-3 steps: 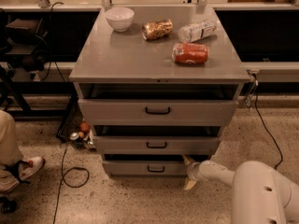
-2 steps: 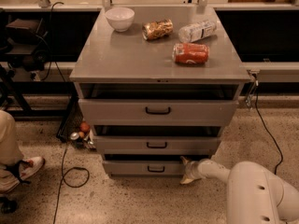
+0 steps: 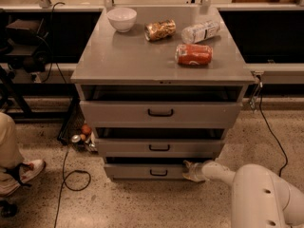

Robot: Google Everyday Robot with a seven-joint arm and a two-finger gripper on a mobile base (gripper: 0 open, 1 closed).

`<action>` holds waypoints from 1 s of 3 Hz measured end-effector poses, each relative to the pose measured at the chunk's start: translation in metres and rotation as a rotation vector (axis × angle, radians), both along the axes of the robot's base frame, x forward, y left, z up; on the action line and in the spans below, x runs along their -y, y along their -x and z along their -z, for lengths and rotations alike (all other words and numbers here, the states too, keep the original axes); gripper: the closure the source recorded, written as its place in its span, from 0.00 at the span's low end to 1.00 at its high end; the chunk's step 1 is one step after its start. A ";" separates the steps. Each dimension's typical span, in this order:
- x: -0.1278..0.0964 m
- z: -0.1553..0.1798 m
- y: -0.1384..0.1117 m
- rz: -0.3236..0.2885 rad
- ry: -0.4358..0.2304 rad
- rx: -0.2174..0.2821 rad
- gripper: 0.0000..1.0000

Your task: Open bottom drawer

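Note:
The bottom drawer (image 3: 142, 172) is the lowest of three grey drawers in the cabinet, with a small black bar handle (image 3: 158, 173). It stands pulled out a little, with a dark gap above its front. My gripper (image 3: 191, 171) is at the right end of the drawer front, touching it, to the right of the handle. My white arm (image 3: 259, 189) reaches in from the lower right. The middle drawer (image 3: 159, 147) and top drawer (image 3: 160, 113) also stand slightly out.
On the cabinet top (image 3: 118, 56) lie a white bowl (image 3: 121, 19), a gold-brown can (image 3: 160, 30), a plastic bottle (image 3: 200, 31) and a red can (image 3: 193, 54). A person's shoe (image 3: 24, 171) is at the left. Cables (image 3: 66, 175) and small objects (image 3: 81, 135) lie on the floor.
My gripper has moved left along the bottom drawer front, closer to the handle. The arm has come further into view. The drawers look unchanged.

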State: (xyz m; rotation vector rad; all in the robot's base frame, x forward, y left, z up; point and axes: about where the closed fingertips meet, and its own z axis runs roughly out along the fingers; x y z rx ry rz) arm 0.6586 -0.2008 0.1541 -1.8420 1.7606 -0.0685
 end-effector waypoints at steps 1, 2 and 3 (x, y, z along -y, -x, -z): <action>0.000 -0.005 0.000 0.000 0.000 0.000 0.96; 0.000 -0.007 0.000 0.000 0.000 0.000 1.00; 0.000 -0.007 0.000 0.000 0.000 0.000 1.00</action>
